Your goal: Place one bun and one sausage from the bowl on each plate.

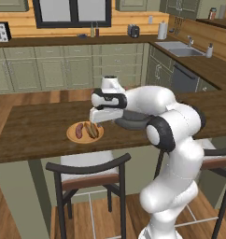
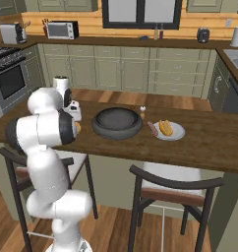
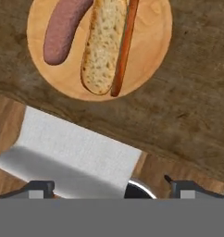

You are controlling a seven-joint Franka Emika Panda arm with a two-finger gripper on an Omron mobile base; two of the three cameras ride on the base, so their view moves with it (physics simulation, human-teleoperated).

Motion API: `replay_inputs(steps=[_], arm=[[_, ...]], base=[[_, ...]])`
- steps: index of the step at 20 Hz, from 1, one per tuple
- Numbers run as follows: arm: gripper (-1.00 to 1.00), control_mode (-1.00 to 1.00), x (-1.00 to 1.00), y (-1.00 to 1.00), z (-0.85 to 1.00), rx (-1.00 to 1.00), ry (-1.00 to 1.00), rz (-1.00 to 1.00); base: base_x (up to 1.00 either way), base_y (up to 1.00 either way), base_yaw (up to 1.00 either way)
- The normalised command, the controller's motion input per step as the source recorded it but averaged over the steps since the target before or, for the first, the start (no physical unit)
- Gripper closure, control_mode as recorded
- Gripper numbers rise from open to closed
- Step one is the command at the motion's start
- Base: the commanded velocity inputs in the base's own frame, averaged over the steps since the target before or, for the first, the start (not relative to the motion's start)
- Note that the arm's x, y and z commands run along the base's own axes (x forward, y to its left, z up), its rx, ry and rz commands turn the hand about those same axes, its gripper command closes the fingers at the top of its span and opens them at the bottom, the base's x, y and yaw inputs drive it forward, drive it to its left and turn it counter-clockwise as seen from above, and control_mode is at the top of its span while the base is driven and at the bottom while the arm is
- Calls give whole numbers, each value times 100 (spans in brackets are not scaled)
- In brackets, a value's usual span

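Left base view: my claw (image 1: 98,122), released and empty, hangs just above the near plate (image 1: 85,133), which carries one sausage (image 1: 79,130) and one bun (image 1: 91,130). Hand view: my fingertips (image 3: 40,189) stand wide apart. Right base view: the dark bowl (image 2: 117,122) and a second plate (image 2: 169,130) with its own bun (image 2: 165,127) and sausage (image 2: 153,129).

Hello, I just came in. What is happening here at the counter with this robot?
A white robot arm is working by a dark bowl and plates of hot-dog food along a wooden counter. Its gripper hangs open and empty just above a tan plate that holds one sausage and one bun side by side. Further along the counter, a paler plate also carries a bun, with a sausage at its edge. The bowl looks empty.
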Motion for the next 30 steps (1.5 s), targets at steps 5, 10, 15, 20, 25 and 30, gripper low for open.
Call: replay_inputs(steps=[5, 10, 15, 20, 25, 30], arm=[[-100, -100, -79, -39, 89, 7, -41, 0], [-100, -100, -78, -43, 92, 0, -25, -15], [-100, -100, -44, -92, 70, 7, -6, -28], [-100, -100, -81, -84, 39, 9, -6, -22], [-100, -100, -100, -39, 20, 10, -7, -13], [-100, -100, -54, -9, 39, 0, -10, -3]], base=[[0, 0, 0], [0, 0, 0], [0, 0, 0], [0, 0, 0], [0, 0, 0], [0, 0, 0]])
